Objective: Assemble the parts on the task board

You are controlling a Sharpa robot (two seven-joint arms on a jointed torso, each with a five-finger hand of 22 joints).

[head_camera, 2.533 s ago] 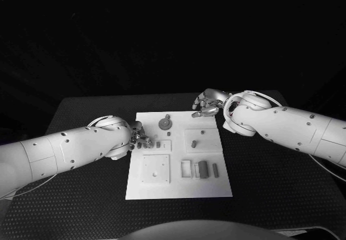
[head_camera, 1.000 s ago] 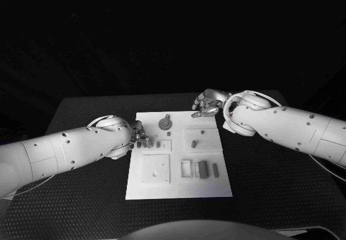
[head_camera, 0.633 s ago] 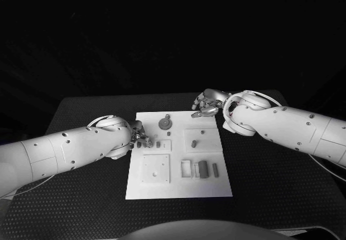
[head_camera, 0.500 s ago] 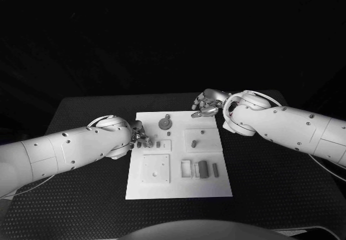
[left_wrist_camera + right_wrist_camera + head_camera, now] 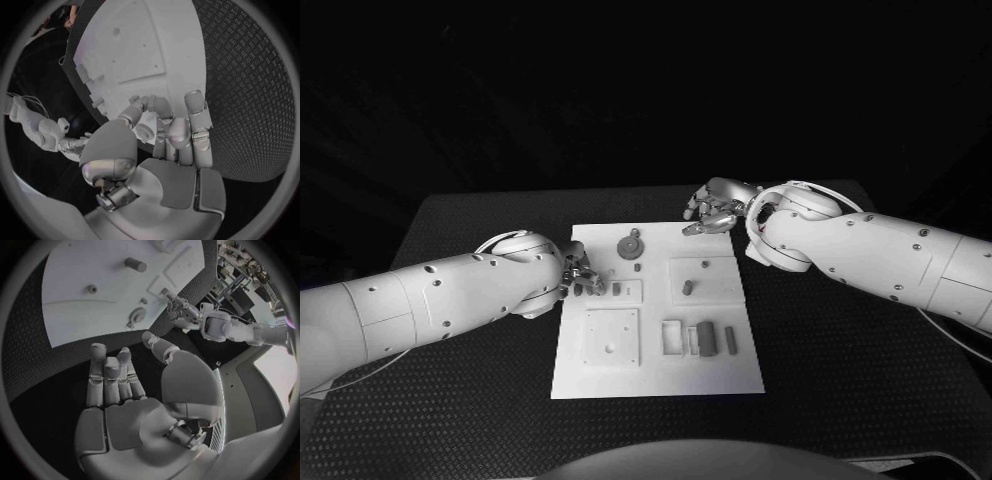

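- While the white task board (image 5: 658, 378) lies flat in the middle of the black surface (image 5: 473, 390), both arms reach in toward its far half.
- The left hand (image 5: 581, 277) sits at the board's left edge, beside a small square recess. In the left wrist view its fingers (image 5: 194, 117) are curled together over the board's rim, fingertips close to one another; whether a part is pinched between them I cannot tell.
- The right hand (image 5: 715, 210) hovers at the board's far right corner, above the surface. In the right wrist view its fingers (image 5: 106, 372) are stretched out and apart from the thumb, with nothing in them.
- A round gear-like part (image 5: 632, 246) stands on the far half of the board, between the two hands.
- A short upright peg (image 5: 687, 288) stands in the square recess on the board's right side.
- Two elongated parts (image 5: 707, 338) lie side by side on the near right part of the board, next to a rectangular slot (image 5: 672, 338).
- A larger square plate (image 5: 610, 336) sits on the near left part.
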